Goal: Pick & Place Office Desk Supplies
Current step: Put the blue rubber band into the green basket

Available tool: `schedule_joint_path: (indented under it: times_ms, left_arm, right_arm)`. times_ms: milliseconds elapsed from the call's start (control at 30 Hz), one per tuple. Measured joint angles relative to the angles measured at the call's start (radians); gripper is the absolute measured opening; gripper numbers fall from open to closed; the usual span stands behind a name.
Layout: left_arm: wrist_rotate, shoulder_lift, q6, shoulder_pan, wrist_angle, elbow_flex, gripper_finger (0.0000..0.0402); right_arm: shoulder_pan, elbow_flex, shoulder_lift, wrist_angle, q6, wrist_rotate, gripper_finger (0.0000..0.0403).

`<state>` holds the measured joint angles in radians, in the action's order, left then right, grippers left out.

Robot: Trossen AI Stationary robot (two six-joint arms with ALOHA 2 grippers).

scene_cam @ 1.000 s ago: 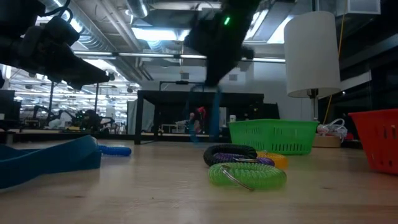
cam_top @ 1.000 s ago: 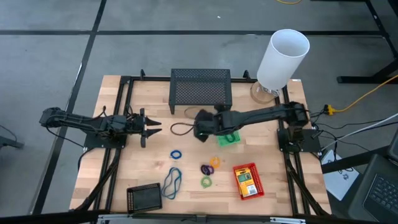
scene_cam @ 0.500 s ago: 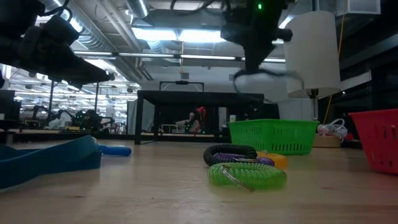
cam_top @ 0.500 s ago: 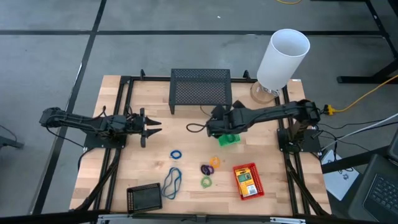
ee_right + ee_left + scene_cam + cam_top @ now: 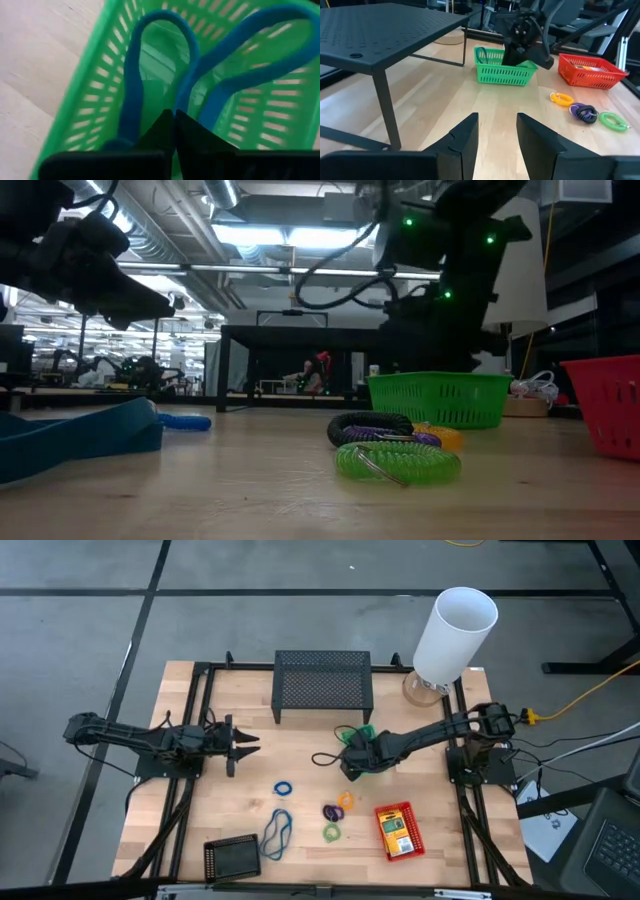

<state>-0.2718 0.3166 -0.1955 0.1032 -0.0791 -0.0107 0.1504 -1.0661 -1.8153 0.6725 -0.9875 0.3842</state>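
Observation:
My right gripper [image 5: 353,756] is shut on a thin blue band loop [image 5: 135,65] over the green basket [image 5: 85,100], which stands right of the table's middle [image 5: 505,75] [image 5: 440,400]. Part of the band [image 5: 323,757] sticks out left of the gripper. My left gripper [image 5: 250,743] hovers open over the table's left middle, touching nothing [image 5: 497,135]. On the near half lie a second blue band [image 5: 278,830], a blue ring [image 5: 284,787], purple, orange and green rings [image 5: 335,812], a red basket with a yellow-green pack [image 5: 398,830] and a black basket [image 5: 232,860]. My right gripper pinches the blue band between its two fingertips where strands run side by side [image 5: 184,102]. The fingers slant down into the green basket's open top. Two loops of the band spread beyond the fingertips against the basket's inside; whether they rest on its floor I cannot tell.
The wide black mesh stand [image 5: 322,685] sits at the far middle, and the tall white cylinder [image 5: 455,632] at the far right corner. Bare wood lies between the left gripper and the green basket. Black frame rails run along the table's left and right sides.
My right gripper carried the blue band from the table's middle toward the right and near edge, then came down over the green basket. The band, earlier dangling free below the fingers, now lies partly in the basket. The left arm kept still.

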Motion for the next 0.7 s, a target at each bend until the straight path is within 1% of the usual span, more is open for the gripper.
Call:
schedule_joint_path:
  times_ms: [100,233,333,433,533,700]
  left_arm:
    - [0.002,0.0,-0.004,0.0,-0.001,0.0,0.0129]
    - [0.004,0.0,-0.004,0.0,-0.009,-0.001,0.013]
    - [0.005,0.0,-0.004,0.0,-0.007,-0.001,0.013]
    - [0.005,0.0,-0.004,0.0,-0.007,-0.001,0.013]
    - [0.005,0.0,-0.004,0.0,-0.006,-0.001,0.013]
    - [0.005,0.0,-0.003,0.0,0.005,-0.001,0.013]
  right_arm:
    - [0.019,-0.015,0.0,0.002,0.017,0.018,0.005]
    - [0.031,-0.106,0.005,0.077,0.073,0.024,0.0119]
    - [0.037,-0.208,0.005,0.206,0.084,0.043,0.0171]
    - [0.043,-0.314,0.005,0.329,0.082,0.068,0.0209]
    - [0.048,-0.413,0.005,0.43,0.081,0.08,0.0227]
    - [0.048,-0.537,0.005,0.545,0.053,0.127,0.023]
